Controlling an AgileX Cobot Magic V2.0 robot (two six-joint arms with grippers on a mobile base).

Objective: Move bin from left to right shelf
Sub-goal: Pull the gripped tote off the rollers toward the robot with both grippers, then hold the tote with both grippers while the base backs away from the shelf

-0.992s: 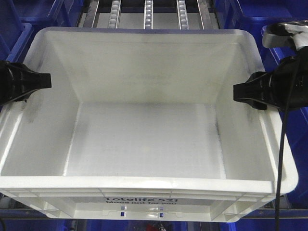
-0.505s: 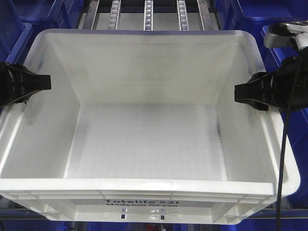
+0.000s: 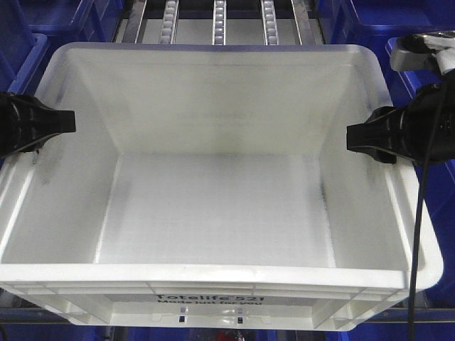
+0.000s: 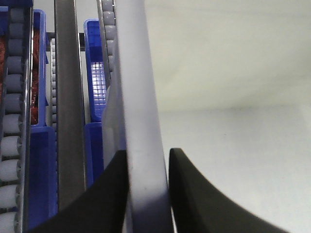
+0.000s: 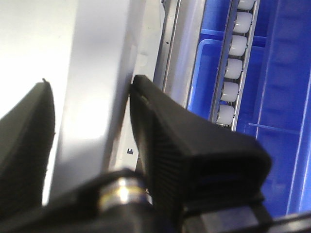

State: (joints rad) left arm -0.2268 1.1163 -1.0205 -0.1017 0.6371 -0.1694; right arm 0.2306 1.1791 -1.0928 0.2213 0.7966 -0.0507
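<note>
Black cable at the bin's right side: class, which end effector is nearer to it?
Right. The right end effector clamps the bin at its right rim, beside the cable; the left end effector clamps the opposite rim.

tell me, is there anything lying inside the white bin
No, the bin shows only its bare grid-textured floor and plain white walls in the front-facing view.

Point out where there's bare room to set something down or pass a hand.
Bare: the bin floor, bordered by its four white walls, and the roller lanes beyond its far rim. Crowded: the left claw and right claw grip the side walls, with blue totes close on both flanks.
</note>
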